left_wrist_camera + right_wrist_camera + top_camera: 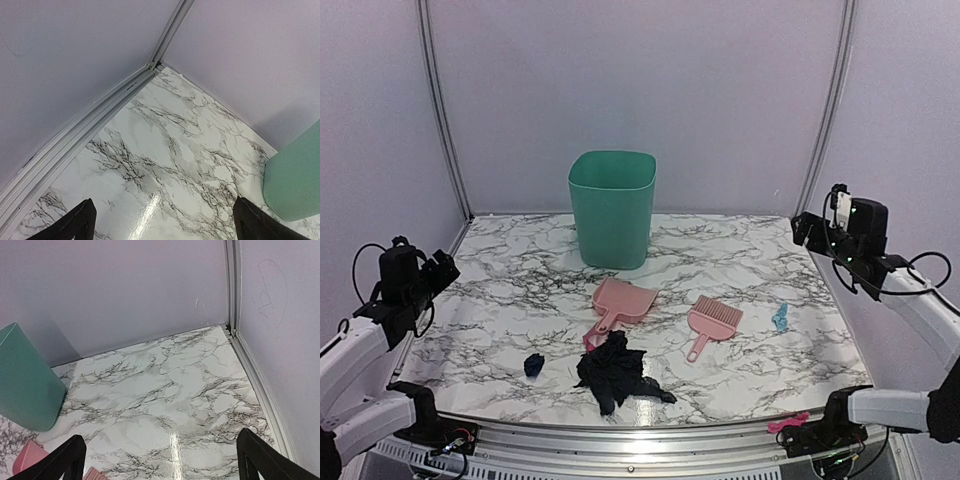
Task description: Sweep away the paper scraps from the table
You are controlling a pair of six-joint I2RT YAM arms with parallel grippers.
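On the marble table [520, 300] lie the paper scraps: a large crumpled black piece [616, 372] near the front middle, a small dark navy bit [533, 364] to its left, and a light-blue piece [780, 318] at the right. A pink dustpan [620, 305] and a pink comb-like brush [712, 323] lie between them. My left gripper [440, 268] hangs open and empty above the table's left edge; its fingertips [80, 222] frame bare marble. My right gripper [803, 228] hangs open and empty above the far right; its fingertips [65, 460] frame bare marble too.
A teal bin [612, 208] stands at the back middle; it also shows in the left wrist view [295, 185] and the right wrist view [25, 380]. Lilac walls close in the back and sides. A silver rail [640, 435] runs along the front edge. A pink scrap [788, 422] lies on the rail.
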